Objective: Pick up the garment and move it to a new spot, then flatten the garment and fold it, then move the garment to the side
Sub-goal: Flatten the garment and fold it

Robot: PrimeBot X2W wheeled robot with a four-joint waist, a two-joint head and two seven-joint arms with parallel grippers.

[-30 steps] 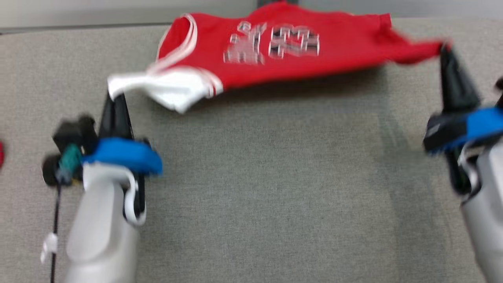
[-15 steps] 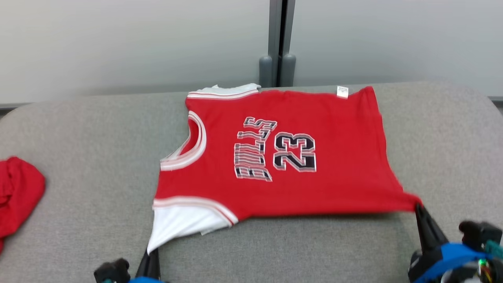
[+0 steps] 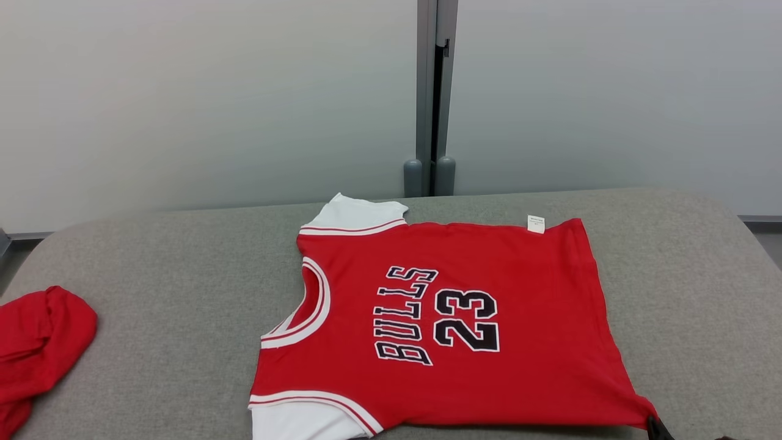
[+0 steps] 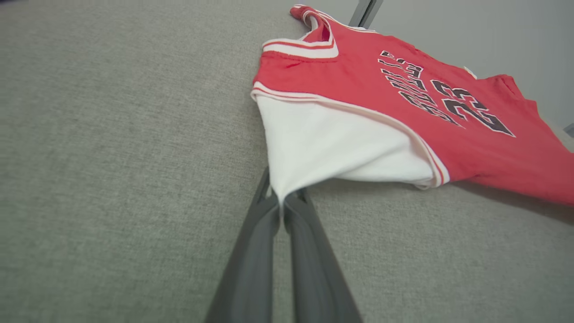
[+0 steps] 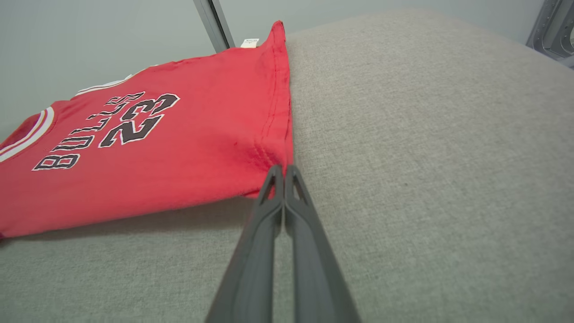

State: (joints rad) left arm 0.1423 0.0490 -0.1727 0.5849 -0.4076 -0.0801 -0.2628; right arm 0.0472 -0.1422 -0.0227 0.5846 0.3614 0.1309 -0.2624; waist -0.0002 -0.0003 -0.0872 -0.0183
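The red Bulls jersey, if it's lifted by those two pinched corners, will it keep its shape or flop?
Probably floppy: the jersey tents up at the left gripper and right gripper and lies slack elsewhere. Likely light, since fingertip pinches raise its edge. The textured cushion may drag on it.

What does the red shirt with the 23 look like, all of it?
The jersey is red soft cloth with white sleeves, white-and-red trim at the neck, and BULLS 23 in black letters. A small white label sticks out at its far edge. It lies spread nearly flat, print up, on the grey table. The left gripper pinches the near white sleeve tip; the right gripper pinches the near red corner, with that edge slightly raised.
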